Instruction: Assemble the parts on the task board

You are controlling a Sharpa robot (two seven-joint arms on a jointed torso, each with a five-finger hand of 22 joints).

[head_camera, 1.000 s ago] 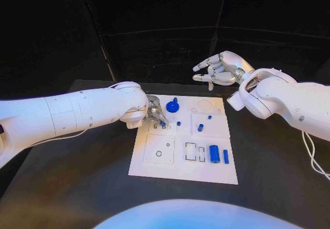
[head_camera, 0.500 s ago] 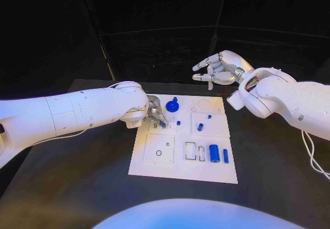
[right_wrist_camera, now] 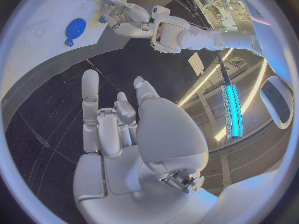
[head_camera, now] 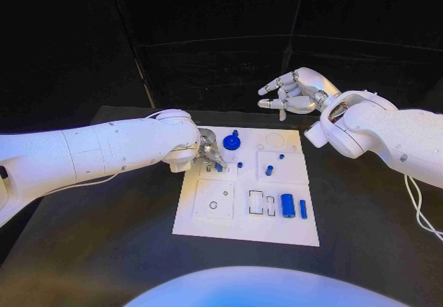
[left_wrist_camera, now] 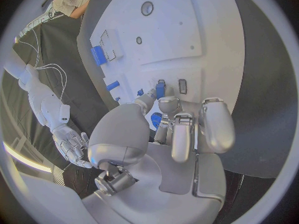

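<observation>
The white task board (head_camera: 242, 220) lies mid-table. My left hand (head_camera: 209, 152) is low over its far left part, fingers curled, and pinches a small blue part (left_wrist_camera: 160, 88) upright at a pair of narrow slots (left_wrist_camera: 182, 86). The same part (head_camera: 219, 166) shows just below the fingertips in the head view. A blue round disc (head_camera: 232, 143) sits right of that hand. My right hand (head_camera: 294, 93) hangs high over the table's far edge with its fingers apart and nothing in it.
On the board stand two small blue pegs (head_camera: 240, 165) (head_camera: 269, 171) and a tiny one (head_camera: 281, 156). A blue cylinder (head_camera: 288, 205) and a blue bar (head_camera: 303, 209) lie at the right, beside two rectangular slots (head_camera: 256, 202). A round hole (head_camera: 213, 206) is lower left.
</observation>
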